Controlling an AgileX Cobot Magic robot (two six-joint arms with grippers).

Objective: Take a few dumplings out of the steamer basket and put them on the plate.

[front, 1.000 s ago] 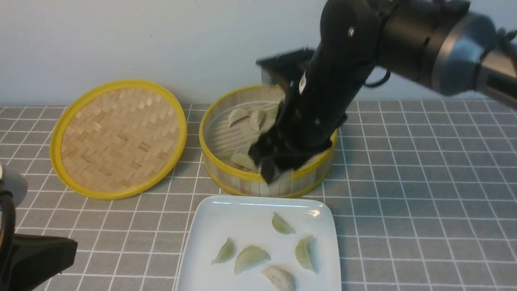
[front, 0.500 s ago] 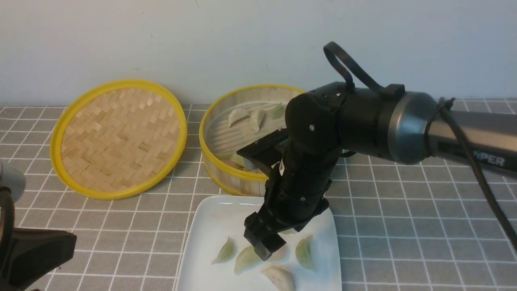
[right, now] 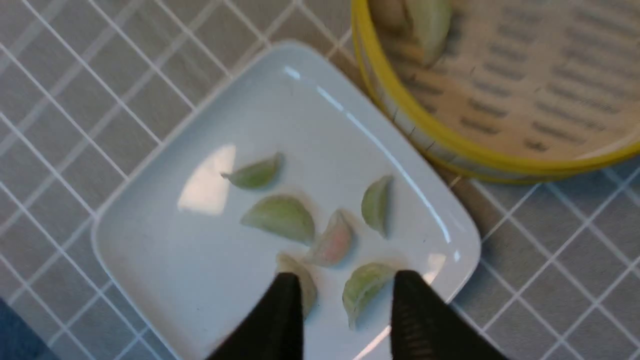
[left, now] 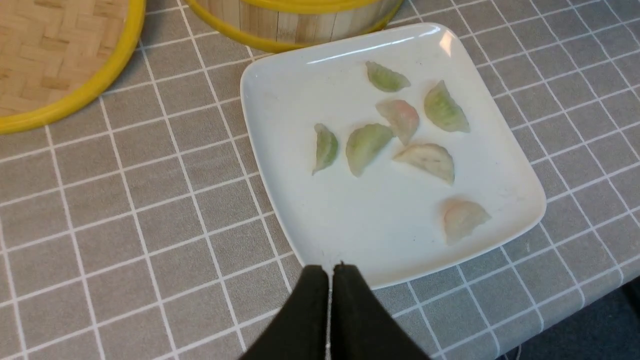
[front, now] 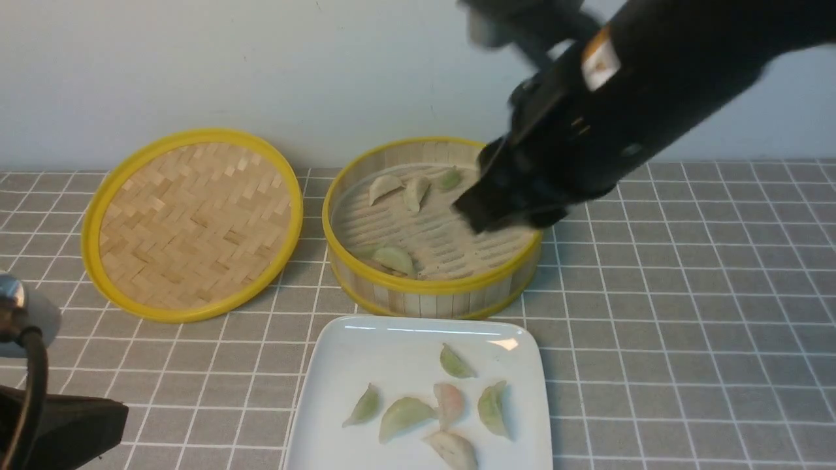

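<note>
The steamer basket (front: 424, 285) stands mid-table with several dumplings (front: 395, 258) inside. The white plate (front: 353, 365) lies in front of it and holds several dumplings, among them a pinkish one (front: 448, 403). My right gripper (front: 499, 210) is blurred and raised, and it overlaps the basket's right rim in the front view. In the right wrist view it (right: 345, 280) is open and empty above the plate (right: 165, 240) and its dumplings (right: 280, 217). My left gripper (left: 328, 270) is shut and empty above the table, well left of the plate.
The shallow woven lid (front: 192, 222) with a yellow rim lies left of the basket on the grey tiled cloth. The left gripper fills the lower left corner. A wall runs behind the table.
My right gripper went from the basket down to the plate, left a pinkish dumpling there, then rose up and back, open. The left arm barely moved.
</note>
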